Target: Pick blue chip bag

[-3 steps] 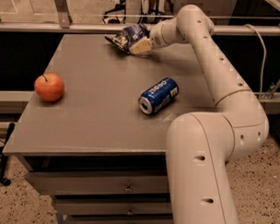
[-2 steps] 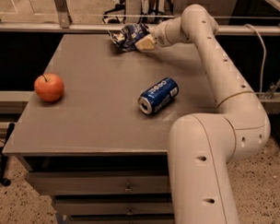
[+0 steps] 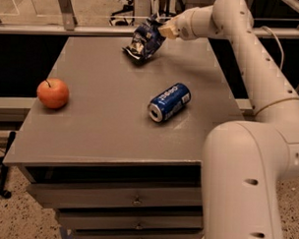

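Note:
The blue chip bag [image 3: 142, 40], crumpled dark-blue foil with white and silver patches, hangs tilted at the far edge of the grey table [image 3: 105, 125]. Its upper corner is in my gripper [image 3: 165, 29], and its lower end is at or just above the tabletop. The gripper reaches in from the right at the back of the table and is shut on the bag's top right corner. My white arm [image 3: 250, 56] curves from the lower right up to it.
A blue soda can [image 3: 169, 102] lies on its side mid-table, right of centre. A red apple [image 3: 53, 93] sits near the left edge. A metal rail [image 3: 69, 29] runs behind the table. Drawers [image 3: 132, 199] are under the tabletop.
The gripper has pulled the bag's top corner up and slightly right. The bag has turned from lying flat to hanging nearly upright. The can and apple have not moved.

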